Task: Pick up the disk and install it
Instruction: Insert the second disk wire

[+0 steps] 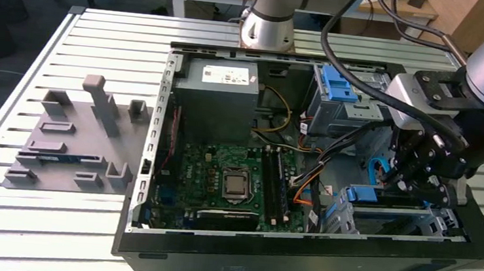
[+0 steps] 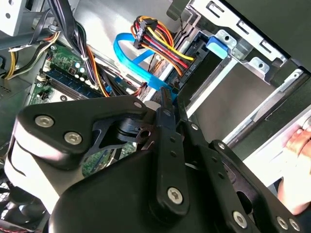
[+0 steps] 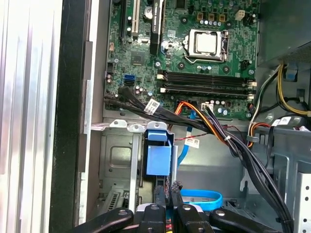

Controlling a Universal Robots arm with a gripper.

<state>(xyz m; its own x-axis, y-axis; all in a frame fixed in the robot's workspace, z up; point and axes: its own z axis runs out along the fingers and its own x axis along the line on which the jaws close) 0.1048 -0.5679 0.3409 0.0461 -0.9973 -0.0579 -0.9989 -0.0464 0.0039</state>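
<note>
My gripper [image 1: 398, 182] is down inside the open computer case [image 1: 147, 166], at the exterior view's right, above the lower drive bay [image 1: 392, 218]. Its two black fingers are nearly closed, most likely on something thin between them. The tips are just short of a blue plastic rail end [image 3: 159, 154] at the mouth of the bay. That blue piece also appears in the exterior view [image 1: 362, 194]. Flat grey metal [image 2: 228, 92] lies behind it in the bay. No label shows, so I cannot tell whether this metal is the disk.
A blue data cable [image 2: 127, 52] and orange, yellow and black wire bundles [image 3: 214, 128] run close beside the fingers. The motherboard [image 1: 225, 173], grey power supply box [image 1: 219, 97] and upper silver cage with blue latch [image 1: 338, 91] occupy the case. A grey fixture [image 1: 75, 140] sits on the slatted table.
</note>
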